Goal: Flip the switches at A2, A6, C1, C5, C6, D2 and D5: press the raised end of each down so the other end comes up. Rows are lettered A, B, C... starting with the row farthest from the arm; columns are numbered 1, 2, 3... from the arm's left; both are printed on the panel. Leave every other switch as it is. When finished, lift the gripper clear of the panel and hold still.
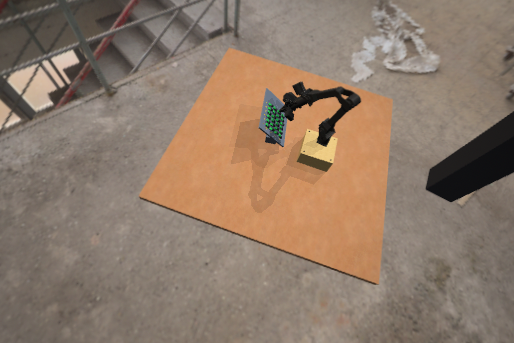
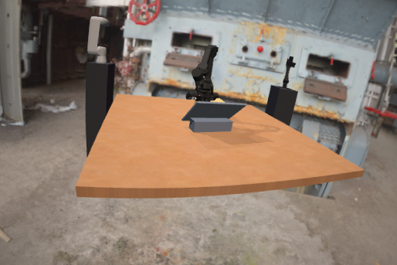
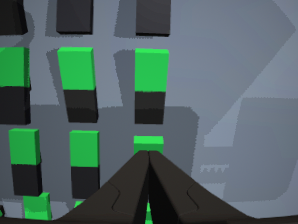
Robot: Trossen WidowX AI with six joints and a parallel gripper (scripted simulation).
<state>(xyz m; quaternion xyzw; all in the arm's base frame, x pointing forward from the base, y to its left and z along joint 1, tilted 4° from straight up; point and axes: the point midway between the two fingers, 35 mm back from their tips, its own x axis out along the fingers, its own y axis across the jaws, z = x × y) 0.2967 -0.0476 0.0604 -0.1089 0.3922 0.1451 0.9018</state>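
Note:
The blue-grey switch panel (image 1: pixel 267 97) (image 2: pixel 216 110) (image 3: pixel 210 60) stands tilted on a base, its face toward the arm. My gripper (image 1: pixel 285 112) (image 3: pixel 148 159) is shut and empty, at the panel face. In the wrist view its tips overlap the lower part of a green-and-black switch (image 3: pixel 148 142) in the rightmost visible column; contact cannot be told. Above it is another switch (image 3: pixel 151 71), green half up and black half down. Left of the tips stands a similar switch (image 3: pixel 84 149). A top-row switch (image 3: pixel 153 17) shows only black. Printed letters and numbers are not readable.
The panel's base (image 2: pixel 212 125) rests on the orange-brown table (image 1: pixel 215 177) (image 2: pixel 154 160). The arm stands on a yellow block (image 1: pixel 315 158) beside the panel. A black post (image 1: pixel 470 162) (image 2: pixel 100 102) stands beyond the table, and another dark post (image 2: pixel 283 102) is at the other side.

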